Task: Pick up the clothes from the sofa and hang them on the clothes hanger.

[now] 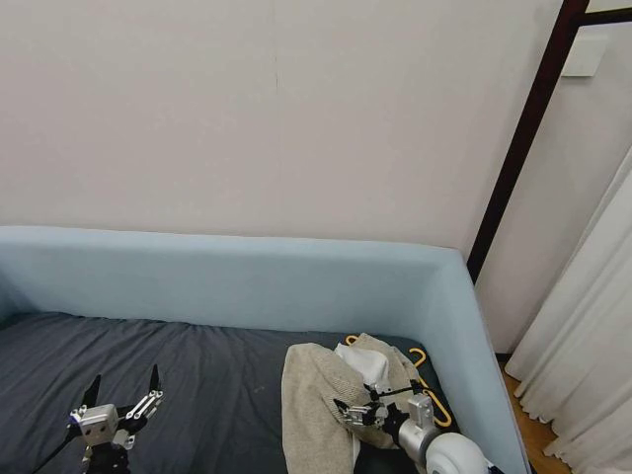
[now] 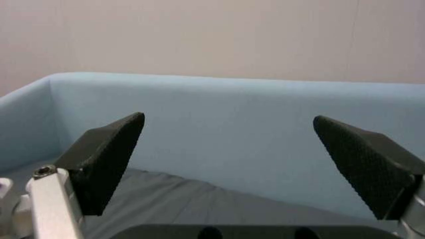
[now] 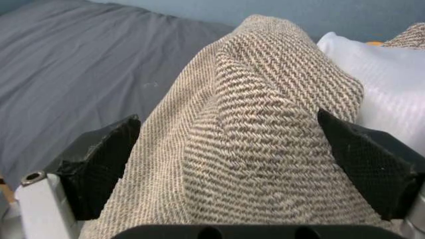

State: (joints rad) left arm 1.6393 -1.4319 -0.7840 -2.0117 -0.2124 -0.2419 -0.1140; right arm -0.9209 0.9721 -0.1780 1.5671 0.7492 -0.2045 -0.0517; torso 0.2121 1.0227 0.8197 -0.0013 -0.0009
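right gripper (image 3: 227, 119) astride sweater (image 3: 265, 74), left gripper (image 1: 125, 380) idle

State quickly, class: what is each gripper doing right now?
Left gripper: open, empty, above the dark sofa seat.
Right gripper: open, straddling a fold of the beige knit sweater, not clamped.

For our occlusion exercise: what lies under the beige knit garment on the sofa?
An orange hanger pokes out beneath the beige knit garment, beside white fabric, on the grey seat. The hanger's remainder is covered. The right gripper straddles the garment.
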